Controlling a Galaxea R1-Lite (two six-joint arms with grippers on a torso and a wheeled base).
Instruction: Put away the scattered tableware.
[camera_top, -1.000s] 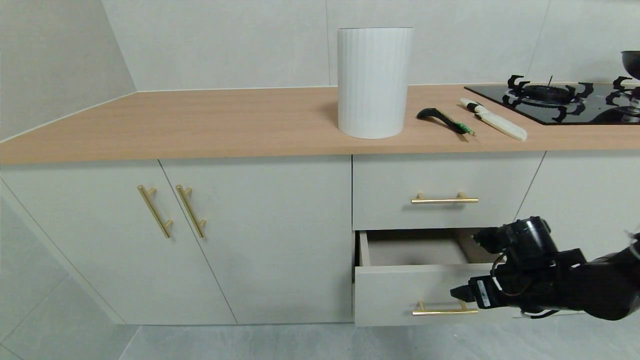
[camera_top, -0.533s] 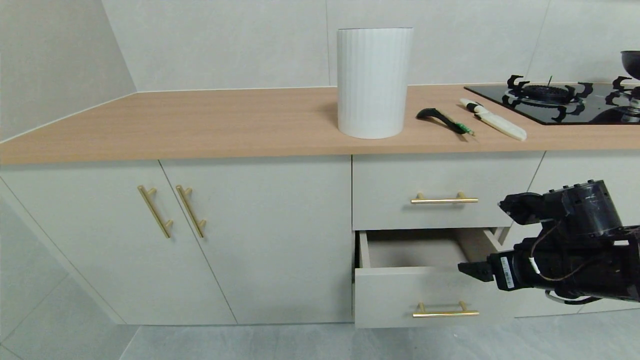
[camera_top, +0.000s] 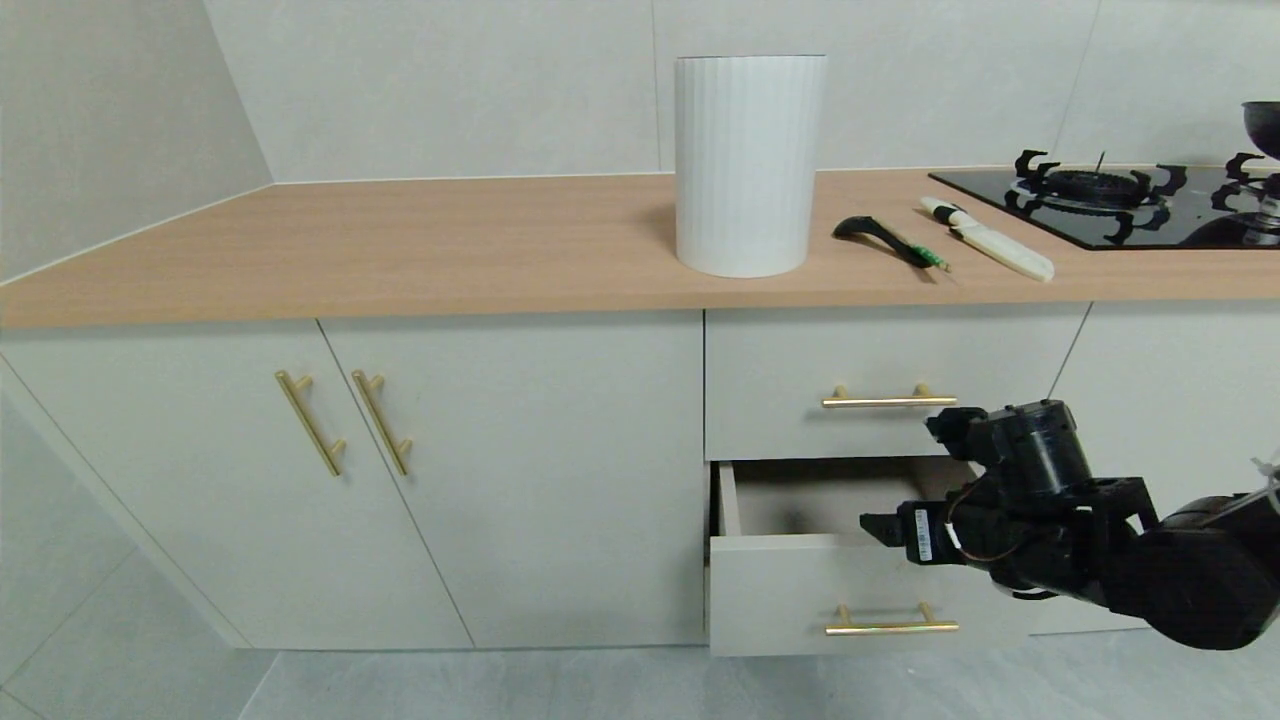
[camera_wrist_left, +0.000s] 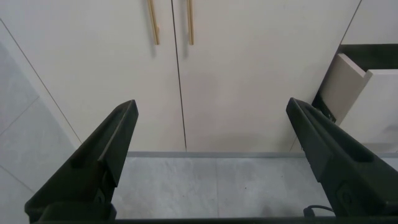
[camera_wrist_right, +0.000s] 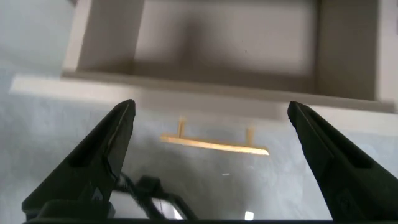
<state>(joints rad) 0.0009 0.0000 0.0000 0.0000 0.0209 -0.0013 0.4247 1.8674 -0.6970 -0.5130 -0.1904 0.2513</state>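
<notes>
While the lower drawer (camera_top: 800, 585) stands pulled out of the cabinet, the right end effector (camera_wrist_right: 210, 109) hangs just in front of and above its front panel. The fingers are spread wide and grip nothing. The drawer's gold bar handle (camera_top: 890, 626) lies below them, and its pale inner floor and side walls are in plain view. Off to the left, the left end effector (camera_wrist_left: 211, 106) is also wide open and holds nothing. It is low over the grey floor (camera_wrist_left: 205, 186) and faces the two cupboard doors (camera_top: 400, 480) with their slanted gold pulls. Above the open drawer, the upper drawer (camera_top: 880, 350) is shut. On the wooden tabletop (camera_top: 400, 250) above lies the scattered tableware: a black ladle (camera_top: 885, 238) with a green-tipped handle, and just to its right a white knife (camera_top: 985, 242), the two close together but apart. A tall white ribbed canister (camera_top: 745, 165) stands upright to their left, and what it holds cannot be told. The black gas hob (camera_top: 1090, 200) sits farther right, toward the tiled wall.
</notes>
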